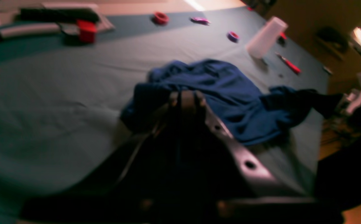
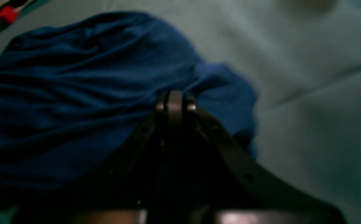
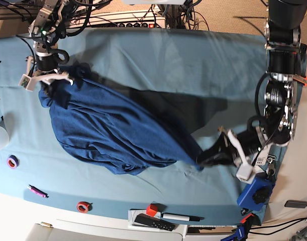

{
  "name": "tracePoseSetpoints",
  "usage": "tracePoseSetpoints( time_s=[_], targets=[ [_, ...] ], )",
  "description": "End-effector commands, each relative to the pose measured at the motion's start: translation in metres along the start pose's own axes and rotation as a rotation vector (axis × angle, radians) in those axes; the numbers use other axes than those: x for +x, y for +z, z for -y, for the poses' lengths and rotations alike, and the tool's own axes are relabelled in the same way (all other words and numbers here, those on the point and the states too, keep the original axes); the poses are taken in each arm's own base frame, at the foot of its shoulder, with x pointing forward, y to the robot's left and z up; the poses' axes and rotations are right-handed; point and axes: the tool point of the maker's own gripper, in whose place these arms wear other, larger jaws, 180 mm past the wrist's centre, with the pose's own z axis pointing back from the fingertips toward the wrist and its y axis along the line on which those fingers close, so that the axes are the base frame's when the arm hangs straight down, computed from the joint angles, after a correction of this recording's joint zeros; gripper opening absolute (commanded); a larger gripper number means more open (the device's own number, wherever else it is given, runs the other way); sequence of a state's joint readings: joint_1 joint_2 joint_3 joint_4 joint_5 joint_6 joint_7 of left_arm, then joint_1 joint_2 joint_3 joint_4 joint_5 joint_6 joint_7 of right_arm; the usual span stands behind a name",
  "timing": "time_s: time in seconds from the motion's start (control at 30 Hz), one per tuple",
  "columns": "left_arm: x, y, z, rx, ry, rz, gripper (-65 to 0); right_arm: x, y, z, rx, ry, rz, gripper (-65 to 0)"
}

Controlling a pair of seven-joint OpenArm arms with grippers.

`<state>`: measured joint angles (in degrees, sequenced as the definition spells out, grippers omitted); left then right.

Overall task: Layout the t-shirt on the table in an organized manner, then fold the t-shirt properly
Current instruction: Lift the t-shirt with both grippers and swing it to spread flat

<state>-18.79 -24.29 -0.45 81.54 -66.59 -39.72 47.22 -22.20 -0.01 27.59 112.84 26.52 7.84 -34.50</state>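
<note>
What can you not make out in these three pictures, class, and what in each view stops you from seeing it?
- Left wrist view: whether the left tool pinches the t-shirt; blur and darkness hide the contact.
- Right wrist view: the fabric under the right tool; the arm covers it.
- Base view: the t-shirt's sleeves and collar, lost in folds.
- Base view: the table, cut by the left edge.

No legible text or labels.

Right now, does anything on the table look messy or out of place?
Yes. The t-shirt is bunched and wrinkled, stretched diagonally between both grippers rather than lying flat. Small tape rolls and a pen sit loose along the table edge.
</note>
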Motion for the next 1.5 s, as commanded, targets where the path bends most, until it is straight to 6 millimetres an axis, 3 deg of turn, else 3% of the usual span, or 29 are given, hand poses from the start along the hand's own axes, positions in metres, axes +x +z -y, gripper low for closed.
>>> tracePoseSetpoints(
  time_s=[0.0,0.17,0.3,0.47,0.57,0.63,0.77,0.87,1.03,1.3,1.47],
  targets=[
    [0.019,0.005,0.004,-0.023,-0.012,0.052,-65.0,0.011,0.003,-0.008,0.043,-0.008,0.036,-65.0],
    [0.006,0.011,0.013,-0.070,0.064,0.045,-65.0,0.009,0.008,-0.042,0.241,-0.073,0.015,-65.0],
    [0.017,0.016,0.022,-0.119,0.088,0.077,-65.0,0.029,0.026,-0.079,0.426,-0.030,0.085,-65.0],
    [0.074,0.045,0.026,-0.096,-0.015,0.231,-65.0,0.077,0.060,-0.115,0.543,0.098,0.255,-65.0],
    [0.113,0.063,0.024,-0.052,-0.108,0.317,-65.0,0.105,0.074,-0.122,0.520,0.188,0.366,-65.0],
    [0.129,0.068,0.016,0.003,-0.166,0.345,-65.0,0.120,0.073,-0.118,0.460,0.218,0.425,-65.0],
    [0.143,0.063,0.007,0.085,-0.260,0.354,-65.0,0.153,0.060,-0.090,0.256,0.177,0.518,-65.0],
    [0.141,0.046,0.007,0.107,-0.328,0.317,-65.0,0.173,0.056,-0.079,0.160,0.173,0.578,-65.0],
    [0.132,0.007,0.013,0.121,-0.465,0.219,-65.0,0.181,0.039,-0.067,0.097,0.152,0.592,-65.0],
    [0.142,-0.031,0.000,0.285,-0.648,0.131,-65.0,0.162,-0.037,-0.045,0.073,0.046,0.477,-65.0],
    [0.148,-0.044,-0.024,0.353,-0.663,0.114,-65.0,0.170,-0.090,-0.038,0.073,-0.006,0.425,-65.0]
  ],
)
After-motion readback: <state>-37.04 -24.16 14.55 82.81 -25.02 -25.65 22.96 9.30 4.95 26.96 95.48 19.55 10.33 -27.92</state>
